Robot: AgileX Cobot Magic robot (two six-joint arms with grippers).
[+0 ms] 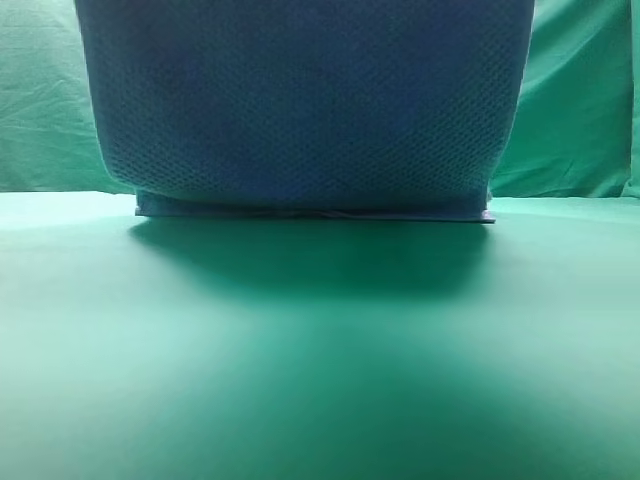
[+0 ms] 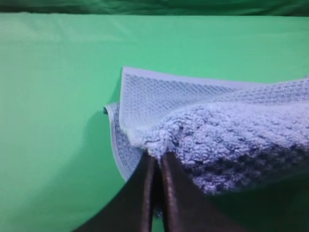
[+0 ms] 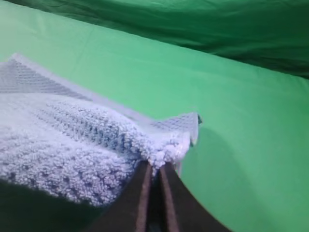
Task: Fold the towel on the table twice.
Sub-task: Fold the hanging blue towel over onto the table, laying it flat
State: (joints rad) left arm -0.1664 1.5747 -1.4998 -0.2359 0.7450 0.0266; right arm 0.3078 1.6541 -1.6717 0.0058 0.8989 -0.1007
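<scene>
The towel [image 1: 305, 100] is lifted up over the table [image 1: 320, 350]. In the high view it hangs like a big blue-grey curtain and fills the top middle of the picture. Its bottom edge lies flat on the table at the far side, and a dark shadow sits on the table just in front of it. A wrinkled green cloth [image 1: 580, 100] hangs behind.

The left gripper [image 2: 155, 162] is pinched tight on a bunched corner of the towel. More towel lies folded under it on the table.

The right gripper [image 3: 153, 169] is also pinched tight on a fluffy towel corner. The towel spreads off to the left of it, and green table shows on the right.
</scene>
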